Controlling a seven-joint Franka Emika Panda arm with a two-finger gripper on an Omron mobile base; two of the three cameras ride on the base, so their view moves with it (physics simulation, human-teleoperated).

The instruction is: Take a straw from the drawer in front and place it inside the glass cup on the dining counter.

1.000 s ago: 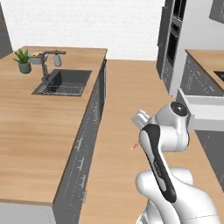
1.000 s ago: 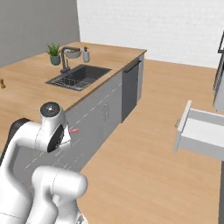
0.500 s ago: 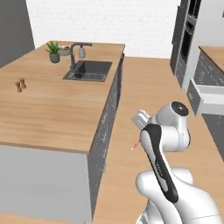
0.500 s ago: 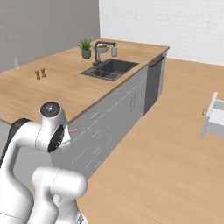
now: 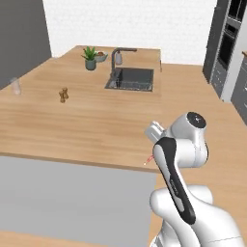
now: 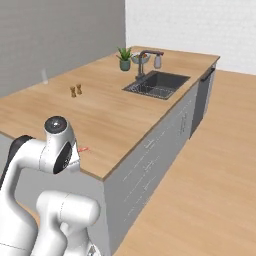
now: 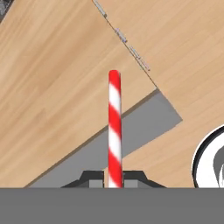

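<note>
- Left base view. The arm is folded close to the robot's body at the near corner of the dining counter (image 5: 96, 125), with the gripper (image 5: 150, 159) tucked under the wrist. A short piece of the straw (image 5: 148, 160) shows as a thin red sliver beside the forearm, over the counter's near edge. The glass cup (image 5: 16, 86) stands upright far off near the counter's left edge, well apart from the two brown shakers (image 5: 63, 94) and from the sink (image 5: 131, 78), the faucet (image 5: 119, 55) and the potted plant (image 5: 90, 58) at the far end. The compact pose likely keeps the straw clear of the counter while the base travels.

- Right base view. The same straw tip (image 6: 83, 149) projects from behind the wrist, above the counter's near corner. The glass cup (image 6: 45, 76) is faint against the grey wall, near the counter's left edge, beyond the shakers (image 6: 75, 90). Judged from this spacing, the cup is out of the arm's reach for now.

- Hand view. The fingertips (image 7: 93, 179) are clenched on the base of the red-and-white striped straw (image 7: 114, 131), which runs out sideways, across the gripper's axis. Gripping one end leaves the free end long, which suits lowering it into the cup. Beneath lie the counter's wooden top and grey cabinet side (image 7: 131, 127).
</note>
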